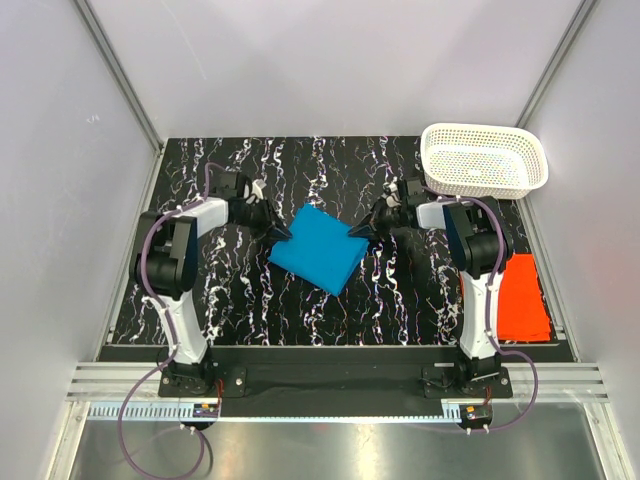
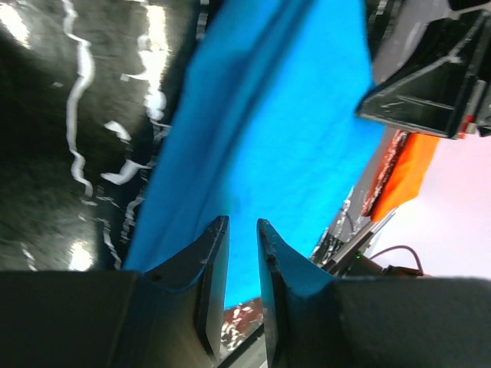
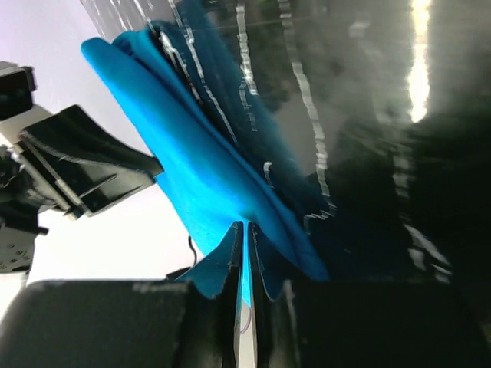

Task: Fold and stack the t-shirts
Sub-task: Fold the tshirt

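The bright blue t-shirt (image 1: 318, 248) lies folded as a tilted rectangle at the table's middle, between both grippers. My left gripper (image 1: 283, 232) is at its left corner. In the left wrist view its jaws (image 2: 242, 224) stand a narrow gap apart over the cloth (image 2: 284, 130), which shows through the gap unpinched. My right gripper (image 1: 360, 232) is at the shirt's right corner. In the right wrist view it (image 3: 246, 228) is shut on a thin edge of the blue cloth (image 3: 199, 176). The orange-red t-shirt (image 1: 522, 298) lies folded flat at the table's right edge, and also shows in the left wrist view (image 2: 399, 172).
A white perforated basket (image 1: 485, 160) stands at the back right corner, just behind the right arm. The table (image 1: 250, 300) is black with white marbling, and grey walls close in on three sides.
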Robot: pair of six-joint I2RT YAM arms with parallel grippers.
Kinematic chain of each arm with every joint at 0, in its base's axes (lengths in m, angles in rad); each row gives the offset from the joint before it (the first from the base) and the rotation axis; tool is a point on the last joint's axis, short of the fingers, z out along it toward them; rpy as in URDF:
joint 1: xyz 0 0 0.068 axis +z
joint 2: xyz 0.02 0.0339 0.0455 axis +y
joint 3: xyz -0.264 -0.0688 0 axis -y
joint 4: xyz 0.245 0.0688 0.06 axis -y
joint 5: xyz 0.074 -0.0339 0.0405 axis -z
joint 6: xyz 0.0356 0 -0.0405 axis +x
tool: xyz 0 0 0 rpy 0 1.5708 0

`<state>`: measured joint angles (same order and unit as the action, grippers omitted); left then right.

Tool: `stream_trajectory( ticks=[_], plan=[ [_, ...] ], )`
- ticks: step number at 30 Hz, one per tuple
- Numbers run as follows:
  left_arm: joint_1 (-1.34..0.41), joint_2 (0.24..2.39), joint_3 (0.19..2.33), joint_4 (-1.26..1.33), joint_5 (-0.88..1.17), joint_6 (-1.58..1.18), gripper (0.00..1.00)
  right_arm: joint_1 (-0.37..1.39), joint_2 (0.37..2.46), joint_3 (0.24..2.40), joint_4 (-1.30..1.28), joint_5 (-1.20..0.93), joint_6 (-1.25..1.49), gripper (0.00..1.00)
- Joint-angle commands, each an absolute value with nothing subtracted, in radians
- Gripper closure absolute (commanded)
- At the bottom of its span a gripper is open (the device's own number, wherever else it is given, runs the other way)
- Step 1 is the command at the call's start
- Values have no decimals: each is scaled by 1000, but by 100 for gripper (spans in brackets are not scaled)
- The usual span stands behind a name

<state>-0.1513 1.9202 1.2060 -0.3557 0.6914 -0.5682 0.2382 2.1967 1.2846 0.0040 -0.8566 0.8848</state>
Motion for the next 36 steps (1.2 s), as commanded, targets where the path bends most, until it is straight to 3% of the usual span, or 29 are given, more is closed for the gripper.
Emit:
stream_trajectory(
  ticks=[1, 5, 10, 19, 24, 36],
  plan=[
    [-138, 1962, 1224, -348, 719, -511, 74, 222, 2198, 1272, 64, -861, 891, 88],
    [-132, 1921, 1235, -368, 686, -514, 68, 207, 2155, 1295, 16, -841, 861, 88],
    [-132, 1821, 1206, -388, 669, -558, 65, 227, 2062, 1427, -284, -795, 736, 85],
    [-132, 1793, 1128, -388, 634, -554, 64, 422, 2016, 1427, -318, -842, 736, 73],
    [-132, 1812, 1085, -359, 630, -549, 65, 563, 2081, 1407, -293, -908, 712, 75],
    [-132, 1887, 1049, -337, 532, -517, 67, 571, 2071, 1191, -244, -881, 654, 81]
  ],
)
